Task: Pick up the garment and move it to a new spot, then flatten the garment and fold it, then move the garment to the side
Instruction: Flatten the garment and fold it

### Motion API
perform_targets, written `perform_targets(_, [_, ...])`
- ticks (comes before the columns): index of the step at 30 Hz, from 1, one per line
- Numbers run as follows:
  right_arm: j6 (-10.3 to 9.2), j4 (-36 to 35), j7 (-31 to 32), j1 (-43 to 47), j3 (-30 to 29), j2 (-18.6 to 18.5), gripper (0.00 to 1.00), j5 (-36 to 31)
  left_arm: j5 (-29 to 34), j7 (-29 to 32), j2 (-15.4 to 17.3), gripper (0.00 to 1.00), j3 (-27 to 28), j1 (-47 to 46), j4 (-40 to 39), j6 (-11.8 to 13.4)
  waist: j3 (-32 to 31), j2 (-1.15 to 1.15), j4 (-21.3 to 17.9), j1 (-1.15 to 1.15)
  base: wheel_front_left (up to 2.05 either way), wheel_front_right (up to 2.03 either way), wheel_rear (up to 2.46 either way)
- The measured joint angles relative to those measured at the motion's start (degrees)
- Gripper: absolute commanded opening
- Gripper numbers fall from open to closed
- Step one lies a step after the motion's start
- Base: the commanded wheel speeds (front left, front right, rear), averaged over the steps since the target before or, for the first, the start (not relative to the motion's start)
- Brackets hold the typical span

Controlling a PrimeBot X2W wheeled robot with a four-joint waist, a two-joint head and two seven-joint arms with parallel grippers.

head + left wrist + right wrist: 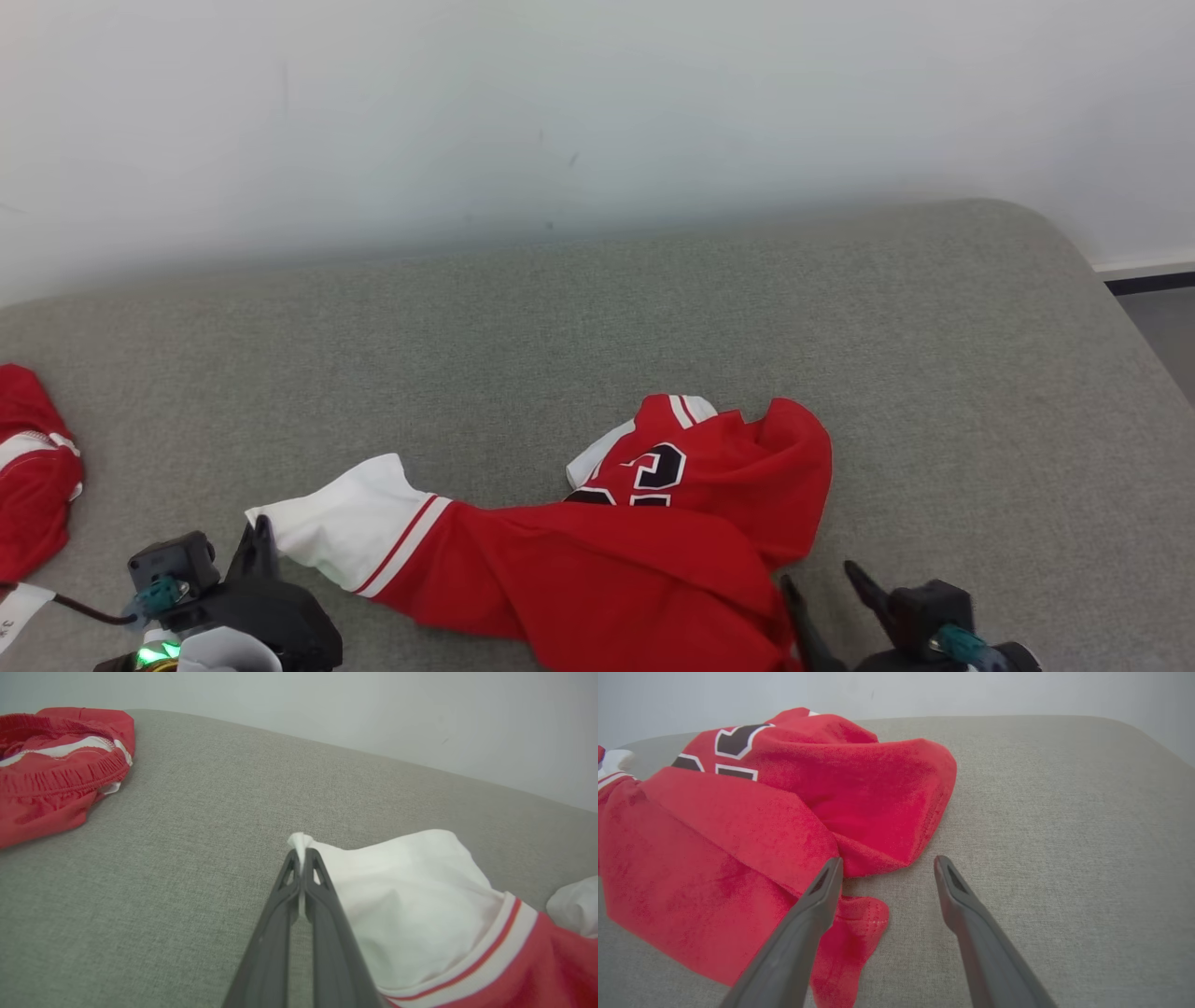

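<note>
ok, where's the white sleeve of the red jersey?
Head view, lower left: the white sleeve lies on the grey fabric surface, its tip pinched in the shut left gripper, right of the second red garment.

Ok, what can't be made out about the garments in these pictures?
- Red jersey: its lower part is cut off by the head view's bottom edge.
- Jersey's black number: folds hide part of it in head and right wrist views.
- Red shorts: cut off by the left edge in head and left wrist views.
- Right end effector: its finger covers any contact with the jersey.
</note>
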Motion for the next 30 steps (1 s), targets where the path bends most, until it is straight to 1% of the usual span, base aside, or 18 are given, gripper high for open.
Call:
perform_targets(1, [0.00, 0.7, 1.2, -0.8, 0.9, 0.0, 1.00, 0.1, 0.3, 0.0, 0.0, 0.93, 0.1, 0.0, 0.0, 0.0, 0.0, 0.00, 0.2, 0.00, 0.00, 0.00, 0.00])
perform_targets(2, [0.00, 1.2, 2.3, -1.2, 1.5, 0.0, 1.00, 0.2, 0.6, 0.0, -0.1, 1.00, 0.1, 0.0, -0.1, -0.1, -0.1, 0.00, 0.3, 0.00, 0.00, 0.00, 0.00])
perform_targets(6, [0.00, 3.1, 4.8, -3.4, 3.4, 0.0, 1.00, 0.3, 1.2, 0.0, -0.5, 1.00, 0.4, 0.0, -0.2, -0.5, -0.2, 0.00, 1.4, 0.00, 0.00, 0.00, 0.00])
perform_targets(13, [0.00, 6.6, 7.5, -5.4, 0.5, 0.0, 1.00, -0.6, 3.4, 0.0, -1.3, 1.00, 2.2, 1.9, -2.3, -0.5, -0.7, 0.00, 3.8, 0.00, 0.00, 0.00, 0.00])
perform_targets(14, [0.00, 6.7, 7.5, -5.6, -0.2, 0.0, 0.30, -1.0, 3.6, 0.0, -1.4, 1.00, 2.4, 2.5, -2.6, -0.5, -0.8, 0.00, 4.2, 0.00, 0.00, 0.00, 0.00])
perform_targets(15, [0.00, 7.0, 7.5, -5.7, -0.7, 0.0, 0.00, -1.5, 3.7, 0.0, -1.5, 1.00, 2.7, 2.9, -2.9, -0.6, -0.9, 0.00, 4.5, 0.00, 0.00, 0.00, 0.00])
perform_targets(22, [0.00, 7.9, 7.1, -6.6, -5.6, 0.0, 0.00, -5.4, 4.5, 0.0, -2.3, 1.00, 3.3, 5.0, -4.3, -0.7, -1.9, 0.00, 6.7, 0.00, 0.00, 0.00, 0.00])
perform_targets(26, [0.00, 7.9, 6.9, -6.6, -6.9, 0.0, 0.00, -6.0, 4.6, 0.0, -2.6, 1.00, 3.3, 5.9, -4.5, -0.8, -2.5, 0.00, 7.1, 0.00, 0.00, 0.00, 0.00])
perform_targets(27, [0.00, 7.8, 6.7, -6.6, -6.8, 0.0, 0.36, -5.8, 4.6, 0.0, -2.6, 1.00, 3.3, 5.9, -4.5, -0.9, -2.6, 0.00, 7.1, 0.00, 0.00, 0.00, 0.00])
perform_targets(28, [0.00, 7.7, 6.5, -6.6, -6.7, 0.0, 1.00, -5.5, 4.6, 0.0, -2.6, 1.00, 3.3, 5.9, -4.5, -1.0, -2.7, 0.00, 7.1, 0.00, 0.00, 0.00, 0.00])
perform_targets(30, [0.00, 7.3, 6.5, -6.5, -6.5, 0.0, 1.00, -5.2, 4.6, 0.0, -2.6, 1.00, 3.1, 5.9, -4.4, -1.5, -2.8, 0.00, 7.0, 0.00, 0.00, 0.00, 0.00])
